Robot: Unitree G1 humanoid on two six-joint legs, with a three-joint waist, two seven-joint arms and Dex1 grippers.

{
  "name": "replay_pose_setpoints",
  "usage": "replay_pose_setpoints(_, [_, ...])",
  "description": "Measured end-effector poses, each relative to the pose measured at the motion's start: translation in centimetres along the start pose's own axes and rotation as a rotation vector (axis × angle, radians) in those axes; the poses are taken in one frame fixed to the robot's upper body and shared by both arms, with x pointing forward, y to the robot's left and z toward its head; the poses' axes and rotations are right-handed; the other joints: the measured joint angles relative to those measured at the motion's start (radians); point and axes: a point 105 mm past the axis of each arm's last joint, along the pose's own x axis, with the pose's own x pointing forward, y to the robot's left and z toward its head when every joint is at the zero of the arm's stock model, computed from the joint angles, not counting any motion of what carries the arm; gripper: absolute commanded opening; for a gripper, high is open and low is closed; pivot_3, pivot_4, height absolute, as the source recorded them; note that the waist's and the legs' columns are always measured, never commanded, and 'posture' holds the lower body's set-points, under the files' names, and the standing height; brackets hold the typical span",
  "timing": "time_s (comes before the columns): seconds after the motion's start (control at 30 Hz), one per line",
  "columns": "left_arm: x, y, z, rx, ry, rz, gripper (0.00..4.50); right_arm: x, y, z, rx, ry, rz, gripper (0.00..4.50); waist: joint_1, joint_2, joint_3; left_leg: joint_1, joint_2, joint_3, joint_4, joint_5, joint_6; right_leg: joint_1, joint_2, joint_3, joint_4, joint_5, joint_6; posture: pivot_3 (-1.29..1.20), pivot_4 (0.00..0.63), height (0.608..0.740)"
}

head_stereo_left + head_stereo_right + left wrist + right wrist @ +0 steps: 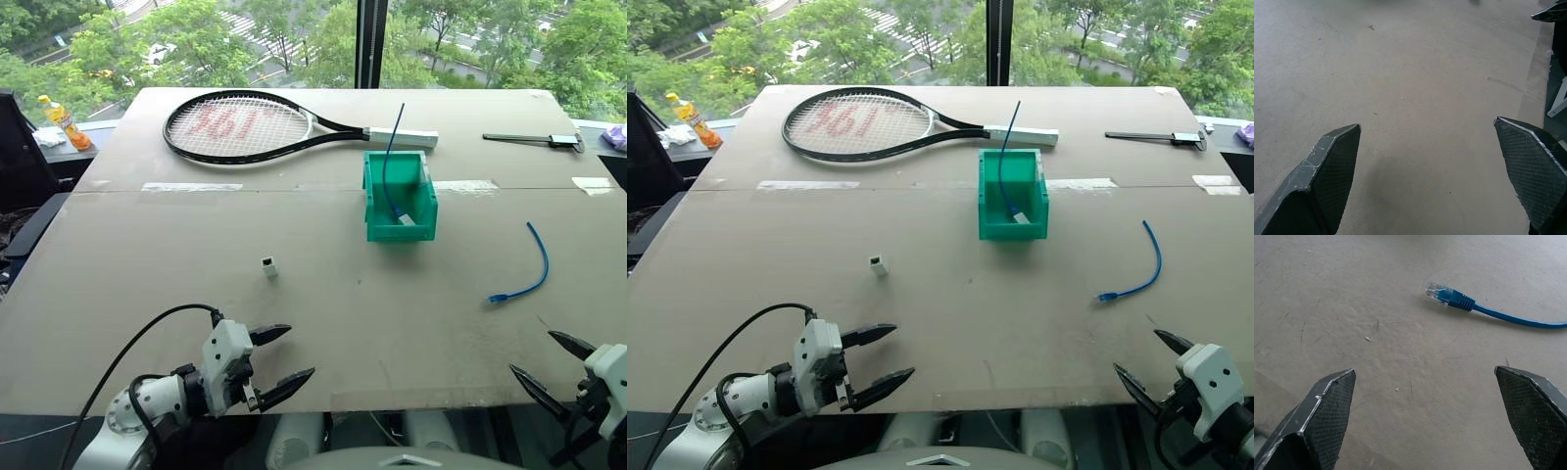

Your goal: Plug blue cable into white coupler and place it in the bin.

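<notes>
Left eye view: bin (pixel 400 217) holds straight cable (pixel 390 157).

blue cable (pixel 1508 316) — beyond spread pincer (pixel 1425 416)

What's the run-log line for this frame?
left gripper: open, empty | right gripper: open, empty | blue cable: on table, unplugged | white coupler: apart
</notes>
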Motion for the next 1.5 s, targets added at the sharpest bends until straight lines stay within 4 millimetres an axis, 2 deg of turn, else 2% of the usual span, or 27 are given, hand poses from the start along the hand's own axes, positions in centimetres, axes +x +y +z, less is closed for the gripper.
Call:
replay_pose_setpoints(0.07, [0.0,0.1,0.0,0.0,-0.002,0.004,4.47,0.0,0.0,0.0,0.0,-0.001,0.0,4.5,0.0,0.0,0.0,0.0,0.0,0.0,0.0,0.0,0.0,0.0,0.0,0.0,0.0,0.0,0.0,0.0,0.15,0.74])
replay_pose_setpoints(0.13, [0.8,0.8,0.9,0.024,-0.036,0.018,4.47,0.4,-0.3,0.6,0.0,-0.015,-0.018,4.5,0.003,0.001,0.001,0.0,0.0,0.0,0.0,0.0,0.0,0.0,0.0,0.0,0.0,0.0,0.0,0.0,0.15,0.74])
replay_pose_setpoints(0.23, [2.3,1.9,3.6,0.105,-0.113,0.017,4.47,1.5,-0.5,3.3,-0.059,-0.083,-0.018,4.5,0.002,0.001,-0.001,0.001,-0.001,0.0,0.001,0.0,0.0,0.003,0.002,-0.001,0.001,0.0,0.0,0.0,0.15,0.74])
replay_pose_setpoints(0.3, [3.2,1.8,4.7,0.147,-0.142,-0.021,4.47,2.2,-1.2,4.9,-0.124,-0.097,-0.009,4.5,0.0,0.001,-0.001,0.001,-0.001,0.001,0.001,0.0,0.0,0.003,0.004,0.0,0.001,0.0,0.0,0.0,0.15,0.74])
replay_pose_setpoints(0.4, [3.7,0.9,5.4,0.18,-0.152,-0.119,4.47,3.0,-2.0,5.9,-0.219,-0.029,0.082,4.5,-0.001,0.001,-0.001,0.002,-0.001,0.003,0.001,0.0,0.001,0.003,0.006,0.003,0.001,0.0,0.0,0.0,0.15,0.74])
replay_pose_setpoints(0.47, [3.5,0.4,5.6,0.178,-0.144,-0.196,4.47,3.3,-2.8,6.3,-0.273,0.039,0.149,4.5,-0.001,0.0,-0.002,0.002,-0.001,0.003,0.002,0.0,0.001,0.003,0.007,0.002,0.001,0.0,0.0,0.0,0.15,0.74])
replay_pose_setpoints(0.63, [3.1,-0.8,6.2,0.21,-0.129,-0.363,4.47,4.8,-5.8,8.6,-0.414,0.139,0.277,4.5,0.0,0.0,-0.001,0.002,-0.001,0.003,0.002,0.0,0.001,0.003,0.008,0.003,0.001,0.0,0.0,0.0,0.15,0.74])
replay_pose_setpoints(0.77, [3.3,-0.8,6.9,0.213,-0.143,-0.386,4.47,6.2,-6.1,8.3,-0.456,0.235,0.413,4.5,0.002,0.0,0.0,0.0,-0.001,0.001,0.002,0.0,0.001,0.003,0.008,0.002,0.001,0.001,-0.001,0.0,0.15,0.74])
replay_pose_setpoints(0.8, [3.3,-0.8,7.1,0.217,-0.147,-0.387,4.5,6.8,-6.3,8.2,-0.464,0.258,0.443,3.97,-0.001,-0.001,0.001,0.0,-0.001,0.002,0.003,0.0,0.001,0.003,0.008,0.002,0.001,0.001,-0.001,0.0,0.15,0.74])
replay_pose_setpoints(0.83, [3.4,-0.9,7.4,0.224,-0.153,-0.392,4.5,7.2,-6.5,8.0,-0.467,0.28,0.466,3.68,-0.001,0.0,0.001,0.0,-0.001,0.002,0.003,0.0,0.001,0.003,0.008,0.003,0.001,0.001,-0.001,0.0,0.15,0.74])
replay_pose_setpoints(0.93, [3.6,-1.1,7.8,0.226,-0.166,-0.389,4.5,7.8,-6.8,7.1,-0.486,0.334,0.509,3.68,0.0,-0.001,0.001,0.0,-0.001,0.002,0.003,0.0,0.001,0.003,0.008,0.003,0.001,0.003,-0.004,0.0,0.15,0.74])
replay_pose_setpoints(1.2, [3.4,-1.4,7.2,0.198,-0.159,-0.38,4.5,9.0,-7.1,5.6,-0.488,0.398,0.543,3.68,-0.001,-0.001,0.001,0.001,-0.001,0.002,0.004,0.0,0.001,0.003,0.008,0.003,0.001,0.003,-0.004,0.0,0.15,0.74])
replay_pose_setpoints(1.23, [3.4,-1.4,7.3,0.205,-0.162,-0.38,4.5,9.2,-7.2,5.4,-0.484,0.405,0.54,3.14,-0.001,-0.001,0.001,0.001,-0.001,0.002,0.004,0.0,0.001,0.003,0.008,0.003,0.002,0.003,-0.004,0.0,0.15,0.74])
replay_pose_setpoints(1.27, [3.4,-1.4,7.3,0.21,-0.164,-0.38,4.5,9.3,-7.3,5.2,-0.481,0.408,0.539,2.88,-0.001,-0.001,0.001,0.001,-0.001,0.002,0.005,0.0,0.001,0.003,0.008,0.003,0.002,0.003,-0.004,0.0,0.15,0.74])
replay_pose_setpoints(1.3, [3.4,-1.4,7.3,0.214,-0.164,-0.381,4.5,9.4,-7.3,5.2,-0.479,0.405,0.539,2.43,-0.001,-0.001,0.001,0.001,-0.001,0.002,0.005,0.0,0.001,0.003,0.008,0.003,0.002,0.003,-0.004,0.0,0.15,0.74])
replay_pose_setpoints(1.4, [3.4,-1.4,7.3,0.221,-0.165,-0.378,4.5,9.9,-7.0,5.2,-0.495,0.392,0.553,0.87,-0.002,-0.001,0.001,0.001,-0.001,0.002,0.007,0.0,0.001,0.004,0.008,0.003,0.003,0.003,-0.004,0.0,0.15,0.74])
replay_pose_setpoints(1.47, [3.4,-1.3,7.3,0.225,-0.169,-0.376,4.5,10.1,-6.9,5.2,-0.5,0.389,0.562,0.03,-0.004,-0.001,0.001,0.003,-0.001,0.002,0.008,0.0,0.001,0.006,0.009,0.003,0.003,0.002,-0.002,0.0,0.15,0.74])
replay_pose_setpoints(1.5, [3.4,-1.3,7.3,0.225,-0.169,-0.374,4.5,10.2,-6.8,5.2,-0.503,0.386,0.564,0.03,-0.004,-0.001,0.001,0.004,-0.001,0.002,0.009,0.0,0.001,0.007,0.009,0.003,0.003,0.002,-0.002,0.0,0.15,0.74])
